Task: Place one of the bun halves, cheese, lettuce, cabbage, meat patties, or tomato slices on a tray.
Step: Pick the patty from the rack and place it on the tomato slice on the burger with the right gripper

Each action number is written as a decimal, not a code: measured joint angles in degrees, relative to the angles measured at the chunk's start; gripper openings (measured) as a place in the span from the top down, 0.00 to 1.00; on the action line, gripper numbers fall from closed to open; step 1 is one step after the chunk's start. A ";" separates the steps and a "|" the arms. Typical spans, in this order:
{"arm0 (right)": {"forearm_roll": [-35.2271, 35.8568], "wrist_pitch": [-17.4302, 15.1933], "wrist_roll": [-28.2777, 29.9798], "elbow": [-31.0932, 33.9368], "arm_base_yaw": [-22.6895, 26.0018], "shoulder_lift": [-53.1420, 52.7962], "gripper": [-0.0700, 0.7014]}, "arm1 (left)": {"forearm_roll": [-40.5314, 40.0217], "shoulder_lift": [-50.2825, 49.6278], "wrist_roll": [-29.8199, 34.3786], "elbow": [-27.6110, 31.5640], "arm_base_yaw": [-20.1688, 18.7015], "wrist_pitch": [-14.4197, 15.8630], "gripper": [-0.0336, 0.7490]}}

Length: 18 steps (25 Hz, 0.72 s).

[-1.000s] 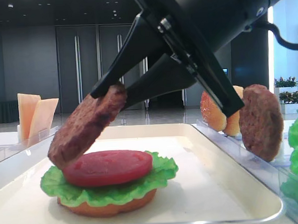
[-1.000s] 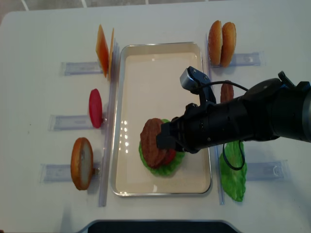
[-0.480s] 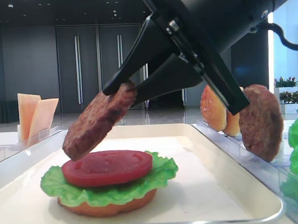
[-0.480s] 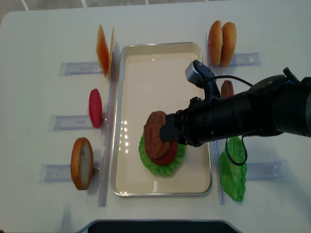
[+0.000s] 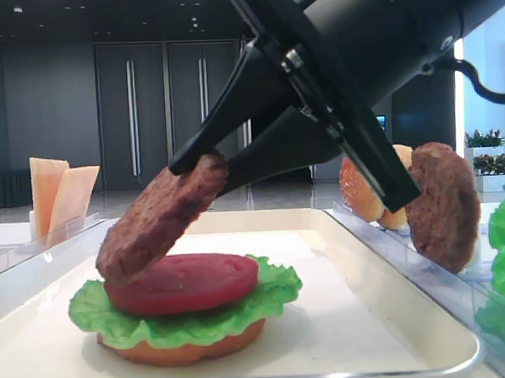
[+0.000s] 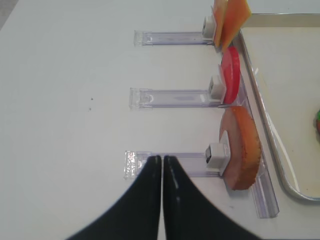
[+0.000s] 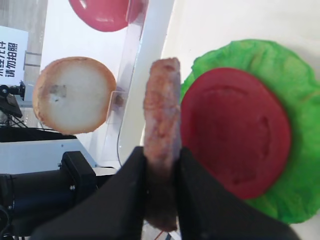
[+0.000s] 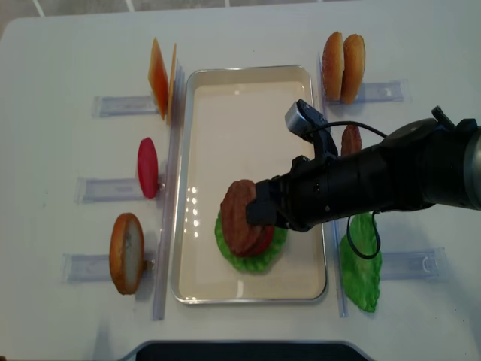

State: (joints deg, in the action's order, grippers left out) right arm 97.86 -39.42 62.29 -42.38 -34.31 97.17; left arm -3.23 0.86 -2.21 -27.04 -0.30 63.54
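On a white table [image 8: 68, 45] sits the glossy cream tray [image 8: 225, 98]. Above its red tomato slice [image 5: 183, 281], the right gripper [image 5: 202, 162] pinches a tilted, grainy meat patty [image 5: 157, 219]; the left gripper [image 6: 162, 161] is closed, empty.

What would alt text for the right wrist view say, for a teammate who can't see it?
The right gripper is shut on a brown meat patty, held edge-on beside a red tomato slice that lies on green lettuce in the tray. Left of the tray, a bun half and another tomato slice stand in clear racks.
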 joint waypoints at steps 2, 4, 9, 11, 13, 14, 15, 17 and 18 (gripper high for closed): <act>0.31 0.20 0.32 0.00 0.07 0.00 0.72 | 0.00 0.00 0.00 0.00 0.00 0.00 0.96; 0.31 0.20 0.42 0.00 0.07 0.00 0.72 | 0.00 0.00 0.00 0.00 0.00 0.00 0.96; 0.38 0.20 0.52 0.00 0.07 0.00 0.72 | 0.00 0.00 0.00 0.00 0.00 0.00 0.96; 0.38 0.20 0.52 0.00 0.07 0.00 0.72 | 0.00 0.00 0.00 0.00 0.00 0.00 0.96; 0.38 0.20 0.52 0.00 0.07 0.00 0.72 | 0.00 0.00 0.00 0.00 0.00 0.00 0.96; 0.38 0.20 0.52 0.00 0.07 0.00 0.72 | 0.00 0.00 0.00 0.00 0.00 0.00 0.96; 0.38 0.20 0.52 0.00 0.07 0.00 0.72 | 0.00 0.00 0.00 0.00 0.00 0.00 0.96; 0.38 0.20 0.15 0.00 0.07 0.00 0.72 | 0.00 0.00 0.00 0.00 0.00 0.00 0.96; 0.38 0.20 -0.04 0.00 0.07 0.00 0.72 | 0.00 0.00 0.00 0.00 0.00 0.00 0.96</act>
State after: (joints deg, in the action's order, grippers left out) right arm 98.24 -39.22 62.25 -42.38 -34.25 97.17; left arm -3.23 0.86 -2.21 -27.04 -0.30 63.54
